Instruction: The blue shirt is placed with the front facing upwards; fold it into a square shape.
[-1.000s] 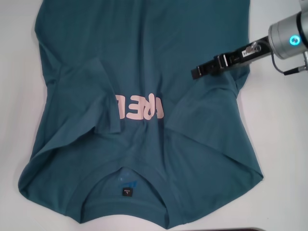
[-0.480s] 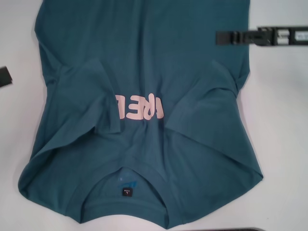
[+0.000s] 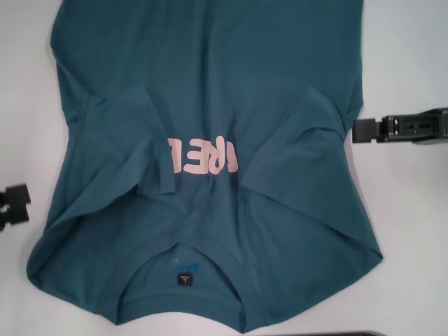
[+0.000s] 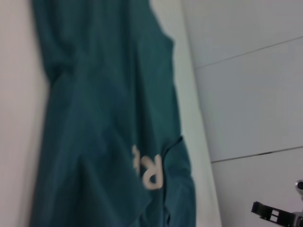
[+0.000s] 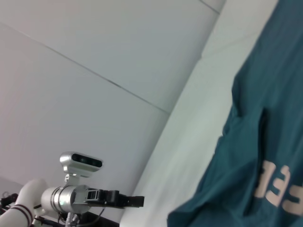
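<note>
across the white worktop [image 3: 413,231], largest item first:

- shirt [image 3: 210,105]: dark teal-blue, lying flat and front up, collar [image 3: 183,308] nearest the robot, hem running out of the head view at the far side. both sleeves are already turned inward over the chest, the left one [image 3: 119,150] covering the end of the lettering, the right one [image 3: 308,136] lying just beside its start. soft creases run from the shoulders toward the middle.
- right claw [image 3: 358,130]: at the right edge of the shirt, level with the folded sleeve, just off the cloth and holding nothing; whether its fingers are apart or together cannot be told.
- left claw [image 3: 15,204]: at the left border of the head view, apart from the shirt's side, holding nothing; its opening likewise cannot be told.
- lettering [image 3: 203,155]: pale pink block capitals, upside down from the robot's side; only a few letters show, roughly "r", "e" and another, the rest under the left sleeve.
- neck label [image 3: 184,278]: small dark square inside the collar, print too small to read.

handling note, as judgement: with the sleeves in, the next fold likely brings hem and collar together; each claw should pinch matching corners through all layers, lift evenly and lay the cloth down slowly so the tucked sleeves do not slide out.
</note>
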Robot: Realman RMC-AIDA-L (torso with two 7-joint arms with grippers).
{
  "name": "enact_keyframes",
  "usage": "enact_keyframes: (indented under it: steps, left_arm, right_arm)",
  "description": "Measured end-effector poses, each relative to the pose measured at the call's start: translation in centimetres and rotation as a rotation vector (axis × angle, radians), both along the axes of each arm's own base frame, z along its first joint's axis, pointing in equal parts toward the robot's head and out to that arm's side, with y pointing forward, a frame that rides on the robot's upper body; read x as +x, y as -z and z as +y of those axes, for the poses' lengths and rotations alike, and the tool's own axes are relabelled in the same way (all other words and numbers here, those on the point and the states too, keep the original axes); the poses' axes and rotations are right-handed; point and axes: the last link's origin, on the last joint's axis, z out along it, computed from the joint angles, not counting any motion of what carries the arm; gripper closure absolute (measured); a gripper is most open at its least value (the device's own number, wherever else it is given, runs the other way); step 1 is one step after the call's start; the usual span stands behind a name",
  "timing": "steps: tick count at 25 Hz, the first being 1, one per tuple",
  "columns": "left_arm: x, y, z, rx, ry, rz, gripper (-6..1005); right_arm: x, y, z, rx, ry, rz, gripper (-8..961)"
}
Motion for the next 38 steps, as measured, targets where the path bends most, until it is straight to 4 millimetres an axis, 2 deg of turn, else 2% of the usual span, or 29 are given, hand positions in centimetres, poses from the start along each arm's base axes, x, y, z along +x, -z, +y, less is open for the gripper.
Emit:
enact_keyframes:
  steps: [5, 12, 24, 30, 38]
  left_arm:
    - [-0.7, 0.6, -0.9, -0.029, -0.048, 0.010, 263]
    - [-1.0, 0.8, -1.1, -0.050, -0.093, 0.009, 264]
    - [-3.1, 1.3, -2.5, -0.098, -0.290, 0.053, 263]
    - [-3.6, 1.6, -2.6, -0.114, -0.351, 0.054, 264]
    - [-4.0, 3.2, -2.1, -0.165, -0.406, 0.096, 264]
  right_arm:
    - [0.5, 0.1, 0.2, 0.011, 0.023, -0.029, 220]
    - [0.5, 0.3, 0.7, 0.021, 0.025, -0.047, 220]
    - [1.1, -0.1, 1.1, 0.044, 0.071, -0.066, 221]
    - [1.3, -0.2, 1.1, 0.051, 0.082, -0.066, 221]
    - [1.1, -0.2, 1.4, 0.056, 0.085, -0.066, 221]
